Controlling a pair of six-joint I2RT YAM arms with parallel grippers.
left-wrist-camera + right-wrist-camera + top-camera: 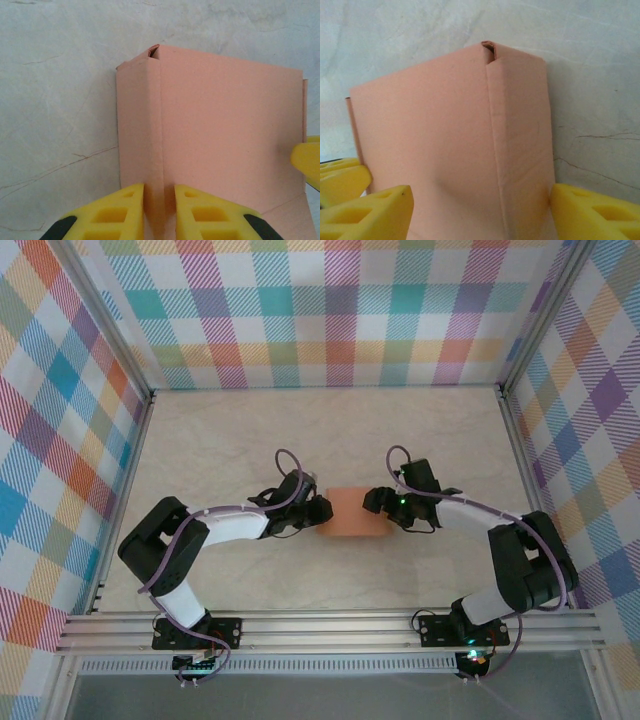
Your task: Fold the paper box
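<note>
The paper box (pixel 352 513) lies mid-table (pixel 230 440); the left gripper (pixel 159 215) at its 9 o'clock end is clenched on a raised fold. The right gripper (pixel 480 210), at 3 o'clock, has its fingers (pixel 375 212) spread wide, around the box's end, not yet grasping it.

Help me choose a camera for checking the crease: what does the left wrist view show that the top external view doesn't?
Left wrist view: the left gripper pinching a raised fold along the paper box, close enough to see a small gap open at that fold's far corner.
Top external view: both whole arms, their bases on the rail, and the plaid walls.
Shared: the salmon box lying on the pale table, with the left gripper at one end and the right gripper at the other.
</note>
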